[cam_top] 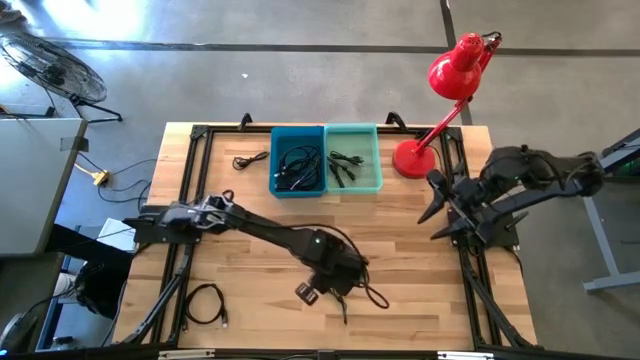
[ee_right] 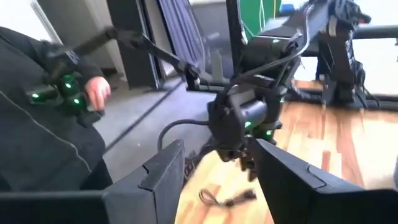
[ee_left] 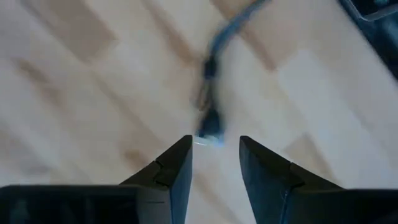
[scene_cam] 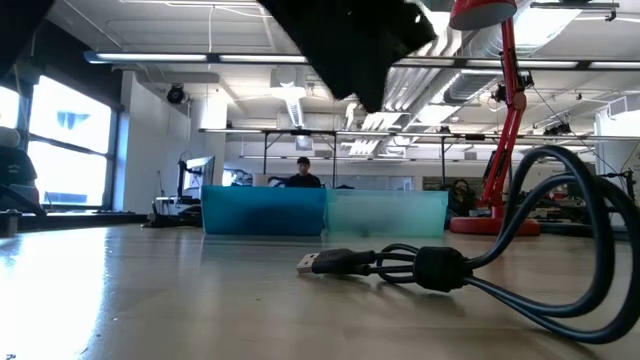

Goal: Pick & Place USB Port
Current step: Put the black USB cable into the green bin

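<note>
A black USB cable [cam_top: 368, 294] lies in loose loops on the wooden table near its front edge, with its plug [scene_cam: 320, 263] flat on the wood. My left gripper [cam_top: 338, 288] hangs over it, pointing steeply down. In the left wrist view the gripper [ee_left: 214, 142] is open and the plug [ee_left: 211, 127] lies just past the fingertips, with nothing between them. My right gripper [cam_top: 436, 218] is open and empty, drawn back at the table's right edge beside the lamp base.
A blue bin [cam_top: 298, 160] and a teal bin [cam_top: 352, 157], both holding cables, stand at the far middle. A red desk lamp [cam_top: 412, 158] stands to their right. Loose cables lie at the near left [cam_top: 205, 302] and far left [cam_top: 250, 160]. A person [ee_right: 50, 118] sits beyond the table.
</note>
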Tool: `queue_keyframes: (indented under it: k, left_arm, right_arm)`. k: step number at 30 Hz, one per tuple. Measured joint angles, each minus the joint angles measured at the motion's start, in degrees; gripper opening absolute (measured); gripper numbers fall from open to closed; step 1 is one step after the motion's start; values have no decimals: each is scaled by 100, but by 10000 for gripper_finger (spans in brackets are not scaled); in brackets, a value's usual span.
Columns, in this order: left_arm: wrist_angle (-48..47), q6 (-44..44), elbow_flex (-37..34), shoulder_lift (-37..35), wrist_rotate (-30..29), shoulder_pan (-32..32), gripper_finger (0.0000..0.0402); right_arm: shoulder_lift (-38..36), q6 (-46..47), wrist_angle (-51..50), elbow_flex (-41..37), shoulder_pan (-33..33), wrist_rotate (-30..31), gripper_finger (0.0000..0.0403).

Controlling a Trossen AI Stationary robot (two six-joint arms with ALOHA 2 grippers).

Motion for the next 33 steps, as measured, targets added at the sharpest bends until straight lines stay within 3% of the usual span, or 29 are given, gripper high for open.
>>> queue_keyframes:
  k: [6,14,28,33]
  left_arm:
    - [704,-521,0,258,886,-37,129]
    - [1099,-901,-12,545,1291,-118,129]
    - [1406,-699,0,826,285,-111,129]
    - [1362,-700,-9,945,243,-110,129]
  right_arm:
    - [149,-6,-209,2,401,332,183]
    - [392,-27,-200,0,888,572,183]
    - [526,-12,6,0,1432,995,183]
    - [526,-3,78,0,1523,1007,183]
